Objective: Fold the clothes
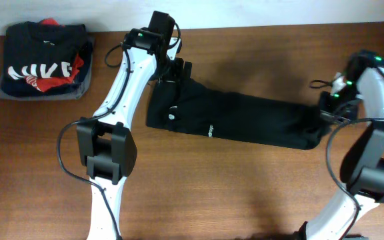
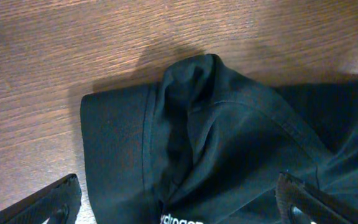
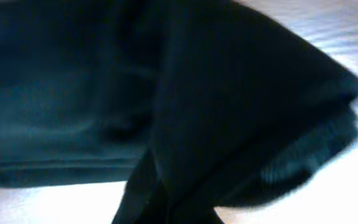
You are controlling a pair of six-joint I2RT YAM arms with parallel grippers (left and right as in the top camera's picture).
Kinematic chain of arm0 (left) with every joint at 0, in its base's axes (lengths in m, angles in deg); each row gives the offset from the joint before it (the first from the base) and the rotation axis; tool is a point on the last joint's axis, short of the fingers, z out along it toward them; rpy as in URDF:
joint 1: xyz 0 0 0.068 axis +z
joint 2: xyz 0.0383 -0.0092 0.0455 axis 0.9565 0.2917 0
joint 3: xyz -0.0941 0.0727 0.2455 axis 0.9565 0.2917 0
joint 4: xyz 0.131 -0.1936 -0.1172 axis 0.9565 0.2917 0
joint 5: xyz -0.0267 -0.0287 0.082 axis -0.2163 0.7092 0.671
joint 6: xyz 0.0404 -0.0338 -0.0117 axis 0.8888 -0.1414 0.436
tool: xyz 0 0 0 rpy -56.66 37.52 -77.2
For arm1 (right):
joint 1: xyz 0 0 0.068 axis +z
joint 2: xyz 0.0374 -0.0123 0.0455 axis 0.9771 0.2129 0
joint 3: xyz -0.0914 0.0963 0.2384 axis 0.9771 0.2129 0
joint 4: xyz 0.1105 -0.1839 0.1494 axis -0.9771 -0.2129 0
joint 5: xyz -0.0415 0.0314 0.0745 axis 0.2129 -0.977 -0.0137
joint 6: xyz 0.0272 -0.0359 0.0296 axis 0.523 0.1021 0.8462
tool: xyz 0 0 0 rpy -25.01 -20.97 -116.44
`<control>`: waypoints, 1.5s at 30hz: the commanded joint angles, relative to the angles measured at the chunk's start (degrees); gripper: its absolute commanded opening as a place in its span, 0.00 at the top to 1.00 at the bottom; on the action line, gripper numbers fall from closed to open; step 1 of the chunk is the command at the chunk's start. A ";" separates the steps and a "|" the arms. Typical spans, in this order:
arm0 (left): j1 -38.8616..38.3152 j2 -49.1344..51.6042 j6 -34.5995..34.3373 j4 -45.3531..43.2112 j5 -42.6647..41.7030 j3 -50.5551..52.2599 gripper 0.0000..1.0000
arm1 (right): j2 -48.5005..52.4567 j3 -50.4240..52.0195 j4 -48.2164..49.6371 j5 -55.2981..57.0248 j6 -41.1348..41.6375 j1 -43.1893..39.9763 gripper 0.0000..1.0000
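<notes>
Overhead: the left arm is stretched toward the far edge of the table (image 1: 245, 200), with the left gripper (image 1: 177, 69) held over the left end of the clothes (image 1: 245, 120), a long black folded strip laid across the middle. The right gripper (image 1: 327, 112) is set at its right end. Left wrist: jaws are seen spread wide above a creased, seamed corner; right wrist: bunched, blurred black fabric is pinched between jaws pressed together.
</notes>
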 commanded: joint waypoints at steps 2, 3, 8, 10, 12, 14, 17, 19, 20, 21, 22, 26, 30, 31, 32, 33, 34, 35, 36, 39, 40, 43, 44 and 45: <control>0.35 0.74 0.94 0.33 -0.81 0.22 0.01 | -1.05 -1.03 -0.33 2.01 0.68 5.11 0.96; 0.35 0.74 0.92 0.50 -0.81 0.22 0.01 | -1.03 -1.03 -0.31 2.01 0.68 6.14 0.96; 0.35 0.74 0.94 0.92 -0.50 0.22 0.01 | -1.03 -1.03 -0.22 1.99 0.90 9.86 0.96; 0.35 0.74 0.94 0.92 0.07 0.22 0.01 | -1.03 -1.03 -0.22 1.95 0.92 10.97 0.96; 0.35 0.74 0.94 0.92 0.04 0.22 0.01 | -1.03 -1.03 -0.22 1.79 0.90 11.91 0.96; 0.35 0.74 0.94 0.92 0.04 0.22 0.01 | -1.03 -1.03 -0.22 1.70 0.92 12.76 0.96; 0.35 0.74 0.94 0.92 0.04 0.22 0.01 | -1.03 -1.03 0.22 -0.57 0.87 13.55 0.96; 0.35 0.74 0.94 0.92 0.04 0.22 0.01 | -1.03 -1.03 0.61 -2.62 0.87 13.97 0.95; 0.35 0.74 0.94 0.92 0.04 0.22 0.01 | -1.03 -1.03 0.79 -3.23 0.87 14.32 0.95; 0.35 0.74 0.94 0.92 0.04 0.22 0.01 | -1.03 -1.03 0.85 -3.41 0.87 14.51 0.95; 0.35 0.74 0.94 0.94 0.07 0.22 0.01 | -1.03 -1.03 0.90 -3.41 0.90 14.93 0.92; 0.35 0.74 0.94 0.94 0.04 0.22 0.01 | -1.03 -1.01 0.98 -3.91 0.90 16.00 0.91; 0.35 0.74 0.94 0.94 0.04 0.22 0.01 | -0.98 -0.52 2.16 -6.36 0.90 17.31 0.85; 0.35 0.74 0.94 0.96 0.04 0.22 0.01 | -0.98 -0.26 2.56 -6.49 0.90 17.59 0.83; 0.35 0.74 0.94 0.96 0.04 0.22 0.01 | -0.96 0.02 2.97 -6.47 0.90 17.94 0.81; 0.35 0.74 0.94 0.96 0.04 0.22 0.01 | -0.94 0.22 3.19 -6.47 0.90 18.10 0.77; 0.35 0.74 0.94 1.09 0.04 0.22 0.01 | -0.92 0.61 3.48 -6.47 0.90 18.49 0.67; 0.35 0.74 0.94 1.11 0.04 0.22 0.01 | -0.92 0.61 3.45 -6.47 0.90 18.53 0.63; 0.35 0.74 0.94 1.16 0.04 0.22 0.01 | -0.92 0.61 3.48 -6.47 0.92 18.53 0.62; 0.35 0.74 0.94 1.14 0.07 0.22 0.01 | -0.94 0.59 3.61 -6.45 2.03 18.40 0.59; 0.35 0.74 0.94 1.14 0.04 0.22 0.01 | -0.92 0.59 3.67 -6.47 2.21 18.36 0.59; 0.35 0.74 0.94 1.18 0.04 0.22 0.01 | -0.94 0.02 3.65 -6.47 2.32 18.29 0.59; 0.35 0.74 0.94 1.18 0.04 0.22 0.01 | -0.94 -0.39 3.63 -6.45 2.60 18.25 0.60; 0.35 0.74 0.94 1.18 0.04 0.22 0.01 | -0.94 -1.01 3.65 -6.45 3.34 18.08 0.60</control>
